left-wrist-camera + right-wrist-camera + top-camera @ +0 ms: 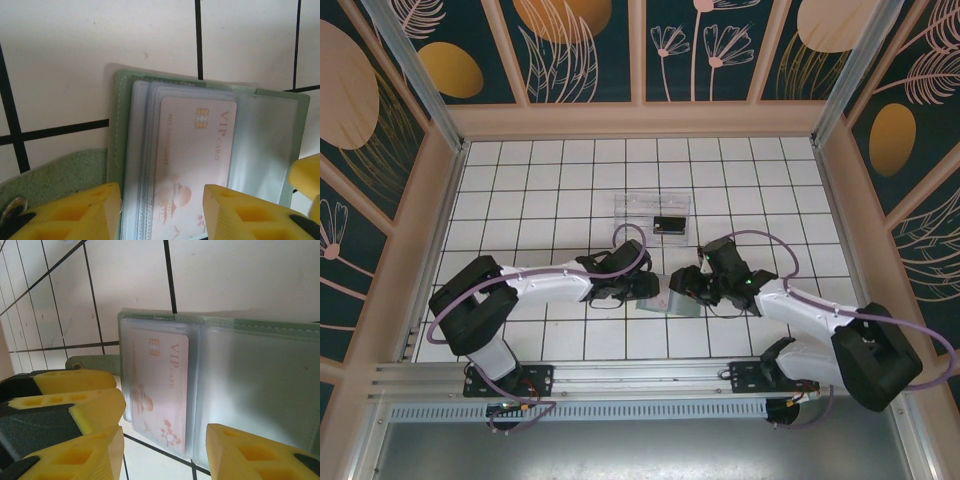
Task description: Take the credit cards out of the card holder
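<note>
The card holder [672,305] lies open on the tiled floor between my two grippers, grey-green outside and blue-grey inside. A pale pink credit card [195,145] marked VIP sits in one of its clear pockets [160,375]. My left gripper [162,200] is open, its yellow fingers apart on either side of the card's lower end. My right gripper [165,445] is open too, with the card's corner and the card holder [260,375] between its fingers. In the top view the left gripper [645,288] and right gripper [682,290] nearly meet over the wallet. A black credit card [668,224] lies in the tray.
A clear plastic tray [650,203] stands on the tiles just beyond the grippers. The wallet's green snap tab [50,175] sticks out beside the left fingers. The left gripper's fingers [85,405] crowd the right wrist view's left side. Wooden walls ring the floor.
</note>
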